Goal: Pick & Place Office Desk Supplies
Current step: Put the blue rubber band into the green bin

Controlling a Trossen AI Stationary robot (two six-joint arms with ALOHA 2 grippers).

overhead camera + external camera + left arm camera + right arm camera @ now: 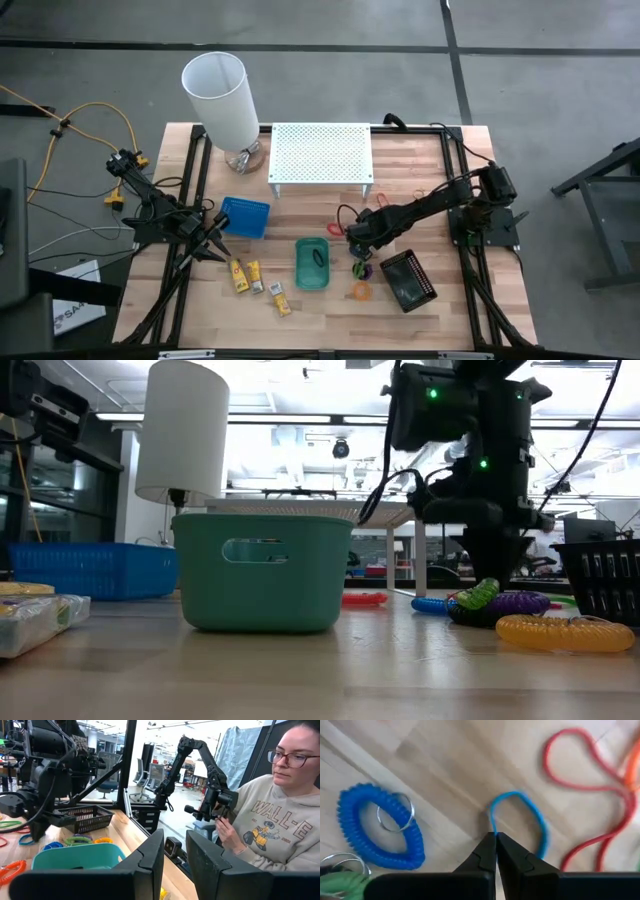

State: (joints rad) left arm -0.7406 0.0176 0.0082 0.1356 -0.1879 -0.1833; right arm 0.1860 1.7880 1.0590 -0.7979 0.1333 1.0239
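I see pale matt wooden plank tabletop [445,765]; ribbed blue plastic coil ring [357,827] with shiny metal split ring [395,812]; smooth matt teal plastic tray [262,570].

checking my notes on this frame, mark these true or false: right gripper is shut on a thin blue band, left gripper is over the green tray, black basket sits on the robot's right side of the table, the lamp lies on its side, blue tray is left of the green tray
1. The right gripper is shut on the thin blue band. True.
2. The left gripper is over the green tray. False: it hangs at the table's left edge, beside the blue tray.
3. The black basket sits on the right side. True.
4. The white lamp lies on its side. False: it stands upright.
5. The blue tray is left of the green tray. True.
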